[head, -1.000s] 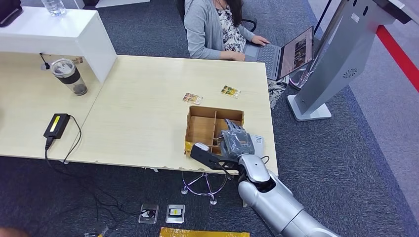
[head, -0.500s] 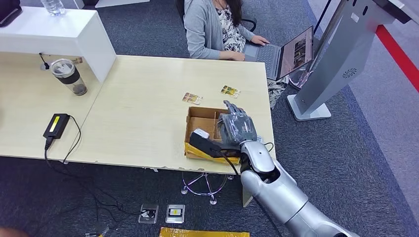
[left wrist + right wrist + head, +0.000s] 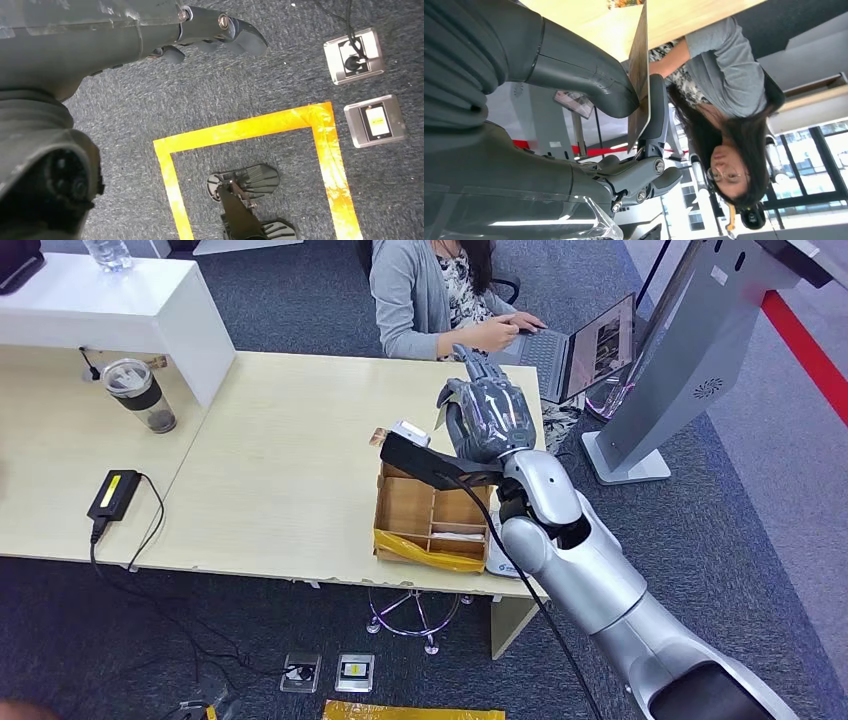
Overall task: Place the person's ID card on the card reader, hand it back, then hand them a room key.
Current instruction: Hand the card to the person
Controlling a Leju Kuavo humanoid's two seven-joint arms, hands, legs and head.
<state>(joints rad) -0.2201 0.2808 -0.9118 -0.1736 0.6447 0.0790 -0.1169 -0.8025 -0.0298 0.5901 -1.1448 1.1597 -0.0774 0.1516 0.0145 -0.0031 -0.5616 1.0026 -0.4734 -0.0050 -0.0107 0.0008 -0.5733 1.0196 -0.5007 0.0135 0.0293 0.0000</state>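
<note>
Right robot hand point(image 3: 487, 418) pinched thin flat card point(image 3: 640, 75) above compartmented cardboard box point(image 3: 432, 512); left robot hand point(image 3: 210, 30) hung empty, fingers spread.

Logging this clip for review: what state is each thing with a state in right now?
Right robot hand: raised over the table, pinching a card.
Card: held edge-on between thumb and fingers.
Left robot hand: hanging over the floor, holding nothing.
Cardboard box: open-topped, on the table.
Laptop: open, in front of the person.
Tumbler: upright, lidded.
</note>
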